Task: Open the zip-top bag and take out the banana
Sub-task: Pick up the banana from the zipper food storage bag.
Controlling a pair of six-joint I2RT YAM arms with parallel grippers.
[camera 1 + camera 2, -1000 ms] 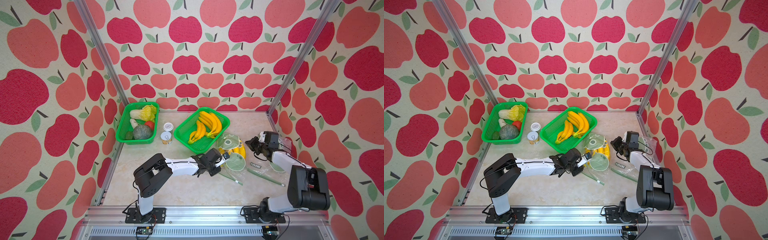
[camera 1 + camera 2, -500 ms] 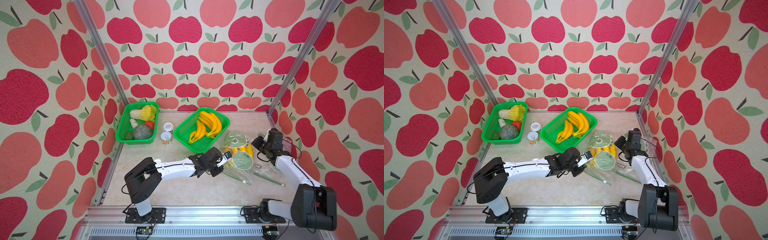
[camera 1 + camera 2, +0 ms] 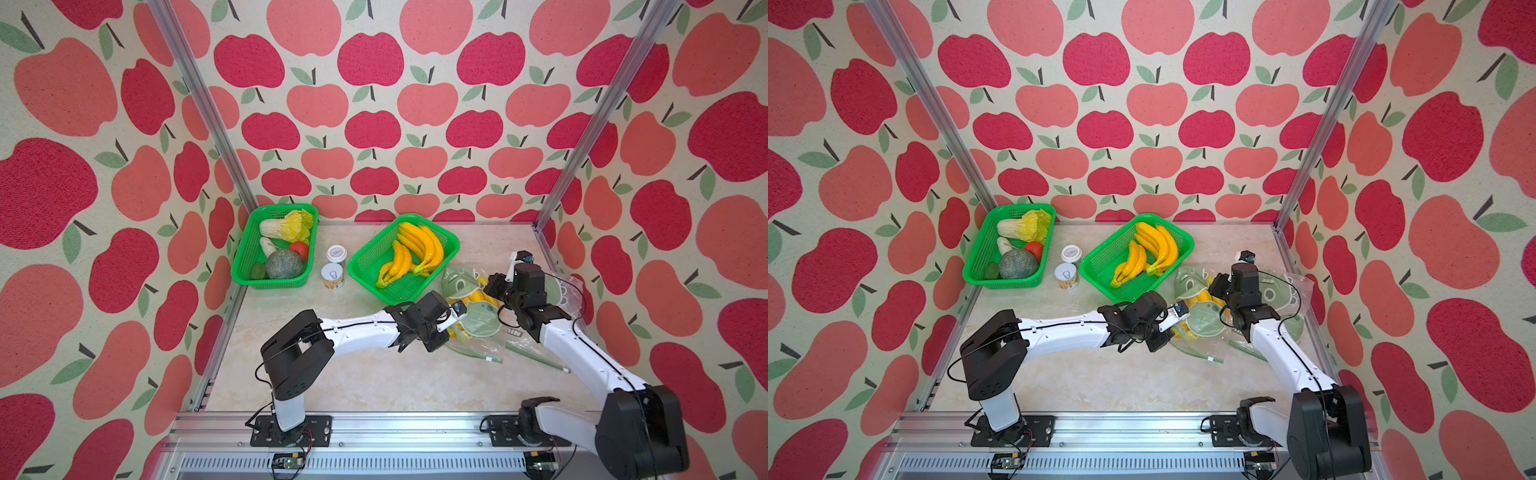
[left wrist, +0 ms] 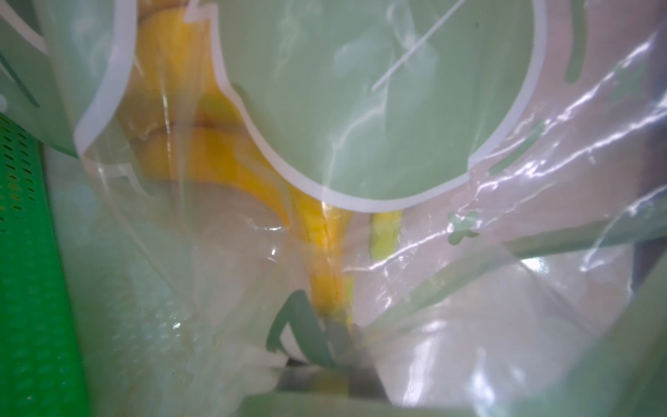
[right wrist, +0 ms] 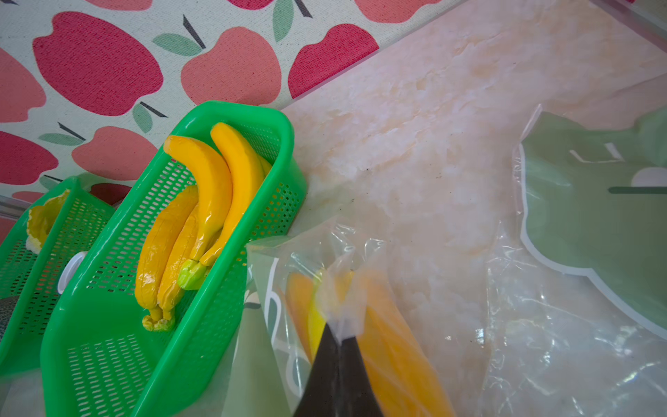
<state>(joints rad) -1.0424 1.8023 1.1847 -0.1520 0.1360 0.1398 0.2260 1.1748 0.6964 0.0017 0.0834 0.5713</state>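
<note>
The clear zip-top bag (image 3: pixel 478 328) (image 3: pixel 1204 326) with green prints lies right of the middle of the table. The yellow banana (image 3: pixel 478 297) (image 3: pixel 1200 296) shows through its film. My left gripper (image 3: pixel 454 332) (image 3: pixel 1177 330) reaches into the bag's near end. In the left wrist view the left gripper (image 4: pixel 334 339) is shut on the stem of the banana (image 4: pixel 216 162), with bag (image 4: pixel 361 90) film all around. My right gripper (image 3: pixel 492 286) (image 3: pixel 1214 286) is at the bag's far side. In the right wrist view the right gripper (image 5: pixel 343 332) pinches the film over the banana (image 5: pixel 393 343).
A green basket (image 3: pixel 455 243) holding two banana bunches stands just left of the bag. Another green basket (image 3: pixel 241 266) with vegetables is at the back left, two small cans (image 3: pixel 332 276) between them. More green-printed clear film (image 3: pixel 557 291) lies by the right wall.
The right arm has changed posture, and its gripper has risen with the bag film. The left gripper has stayed at the bag's near end.
</note>
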